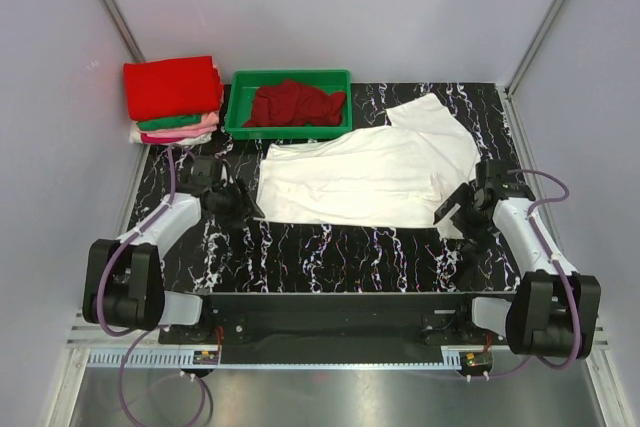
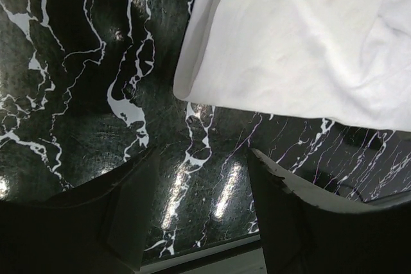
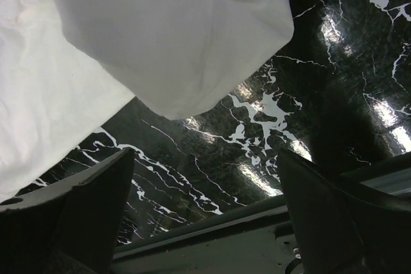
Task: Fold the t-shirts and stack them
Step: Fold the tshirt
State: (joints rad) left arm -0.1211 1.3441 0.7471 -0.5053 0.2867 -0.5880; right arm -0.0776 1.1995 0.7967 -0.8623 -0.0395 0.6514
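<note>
The white t-shirt (image 1: 365,177) lies spread on the table (image 1: 330,252), long axis left to right, between my arms. The left gripper (image 1: 240,203) sits just off its near-left corner. The right gripper (image 1: 456,211) looks nearer, at the near-right corner. Both gape wide, holding nothing.

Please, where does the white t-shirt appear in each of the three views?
Top external: the white t-shirt lies spread out, from the centre to the right.
Left wrist: it fills the upper right.
Right wrist: it fills the upper left.
Shared landmark: the black white-veined table under it.
</note>
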